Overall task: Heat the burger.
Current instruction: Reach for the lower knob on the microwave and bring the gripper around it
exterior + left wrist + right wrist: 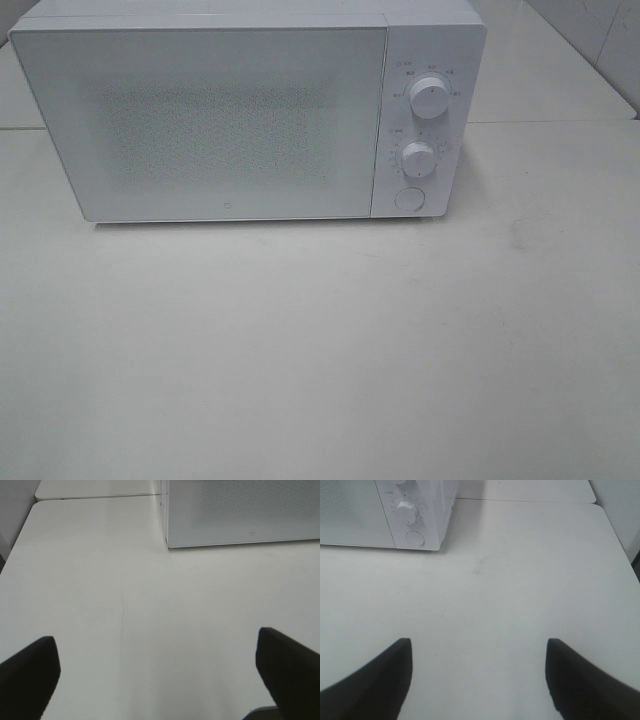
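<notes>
The white worktop point(320, 350) fills the lower half of the exterior high frame and runs up both sides. The white microwave point(230, 120) stands on it in the upper part of the frame, its door point(200, 125) shut. The dotted window lets nothing inside be made out. The burger shows in no view, so its place relative to either end effector cannot be told.

The left end effector point(155, 635) hangs over bare worktop, near the microwave's lower left corner, jaws spread wide and holding nothing. The right end effector point(478, 641) is likewise spread and holds nothing, facing the control panel.

On that panel, at upper right of the exterior frame, sit an upper knob point(428, 97), a lower knob point(418, 158) and a round button point(408, 199) beneath.
</notes>
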Action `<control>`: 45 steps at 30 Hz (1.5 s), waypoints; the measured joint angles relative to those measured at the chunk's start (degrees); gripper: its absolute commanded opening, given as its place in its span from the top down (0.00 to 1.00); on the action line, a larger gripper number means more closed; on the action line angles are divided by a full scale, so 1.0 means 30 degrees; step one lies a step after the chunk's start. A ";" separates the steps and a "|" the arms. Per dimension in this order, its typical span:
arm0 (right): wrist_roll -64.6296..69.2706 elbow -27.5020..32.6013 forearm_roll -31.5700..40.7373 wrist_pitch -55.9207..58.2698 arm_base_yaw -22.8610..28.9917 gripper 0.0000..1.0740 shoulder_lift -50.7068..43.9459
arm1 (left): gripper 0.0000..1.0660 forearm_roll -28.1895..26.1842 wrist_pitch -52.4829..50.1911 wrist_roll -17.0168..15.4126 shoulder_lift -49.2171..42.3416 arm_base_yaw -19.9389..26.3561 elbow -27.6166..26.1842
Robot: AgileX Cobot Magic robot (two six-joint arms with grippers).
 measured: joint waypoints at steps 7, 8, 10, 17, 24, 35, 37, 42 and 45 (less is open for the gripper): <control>0.0000 0.0000 0.0000 0.0000 0.0000 0.32 0.0000 | 0.05 0.0038 0.0000 0.0000 0.0000 0.0000 0.0019; 0.0000 0.0000 0.0000 0.0000 0.0000 0.32 0.0000 | 0.05 0.0038 0.0000 0.0000 0.0000 0.0000 0.0019; 0.0000 0.0000 0.0000 0.0000 0.0000 0.32 0.0000 | 0.05 0.0038 0.0000 0.0000 0.0000 0.0000 0.0019; 0.0000 0.0000 0.0000 0.0000 0.0000 0.32 0.0000 | 0.05 0.0038 0.0000 -0.0019 0.0000 0.0000 0.0019; 0.0000 0.0000 0.0000 0.0000 0.0000 0.32 0.0000 | 0.05 0.0038 0.0000 -0.0038 0.0000 0.0000 0.0019; 0.0000 -0.0038 0.0000 -0.0095 0.0000 0.32 0.0000 | 0.05 0.0038 0.0000 -0.0057 0.0000 0.0000 0.0019; 0.0019 -0.0267 0.0000 -0.0497 0.0000 0.31 0.0000 | 0.05 0.0038 0.0000 -0.0057 0.0000 0.0000 0.0019; 0.0019 -0.0630 0.0000 -0.2139 0.0000 0.31 0.1012 | 0.05 0.0038 0.0000 -0.0057 0.0000 0.0000 0.0019; 0.0019 -0.0649 0.0000 -0.3209 0.0000 0.31 0.2024 | 0.05 0.0038 0.0000 -0.0057 0.0000 0.0000 0.0019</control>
